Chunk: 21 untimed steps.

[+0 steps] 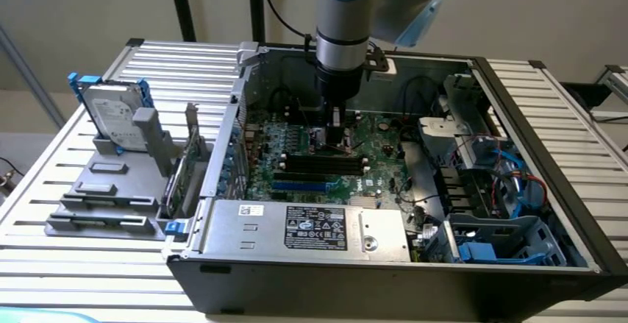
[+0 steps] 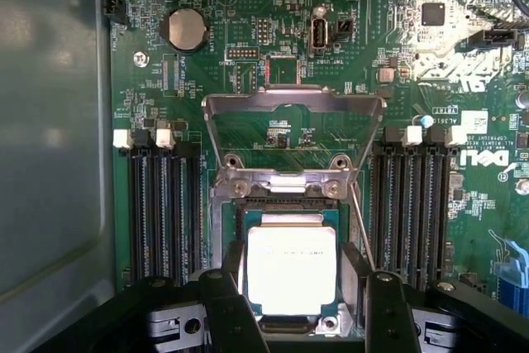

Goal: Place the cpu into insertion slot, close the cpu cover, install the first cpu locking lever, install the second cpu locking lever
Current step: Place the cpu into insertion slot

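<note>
**Inspector:** Item one, the cpu (image 2: 292,264). Where is it?

**Assistant:** It sits over the insertion slot (image 2: 245,209), at or just above its seat. Contact with the seat cannot be confirmed. The cpu cover (image 2: 293,98) stands raised beyond it, not closed.

**Inspector:** Condition of the claw?

**Assistant:** The gripper (image 2: 293,299) is parted to the chip's width, with one pad on each of two opposite edges. It appears to have hold of the cpu and nothing else.

**Inspector:** Handling assessment?

**Assistant:** I judge it light, rigid, thin and fragile. The contacts beneath would likely suffer from tilt or side load. It should be held by the edges only, kept level, as it is here. The smooth edges may slip under a weak pinch.

**Inspector:** What does each view contribute?

**Assistant:** The wrist view gives edge alignment: chip, socket and cover, with the memory slots (image 2: 161,204) flanking both sides. The exterior view gives posture: the gripper (image 1: 336,137) is vertical, low inside the open computer case (image 1: 549,154) and above the green board (image 1: 378,143)
</note>
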Motion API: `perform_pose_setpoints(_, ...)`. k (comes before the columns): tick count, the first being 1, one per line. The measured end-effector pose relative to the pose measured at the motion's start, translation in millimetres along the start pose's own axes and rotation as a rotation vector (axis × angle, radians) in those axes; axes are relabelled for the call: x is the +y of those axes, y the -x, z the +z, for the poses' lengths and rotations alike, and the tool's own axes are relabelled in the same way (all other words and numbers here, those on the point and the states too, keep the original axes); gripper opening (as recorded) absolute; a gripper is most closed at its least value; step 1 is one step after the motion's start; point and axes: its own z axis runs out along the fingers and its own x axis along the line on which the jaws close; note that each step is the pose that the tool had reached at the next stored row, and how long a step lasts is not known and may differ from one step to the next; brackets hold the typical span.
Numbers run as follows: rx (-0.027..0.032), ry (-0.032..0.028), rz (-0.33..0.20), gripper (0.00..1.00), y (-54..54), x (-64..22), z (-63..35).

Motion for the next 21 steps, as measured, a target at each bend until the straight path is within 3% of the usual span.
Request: perform_pose_setpoints(21,-0.0001,-0.0002,0.000,0.55,-2.0,0.2,4.3)
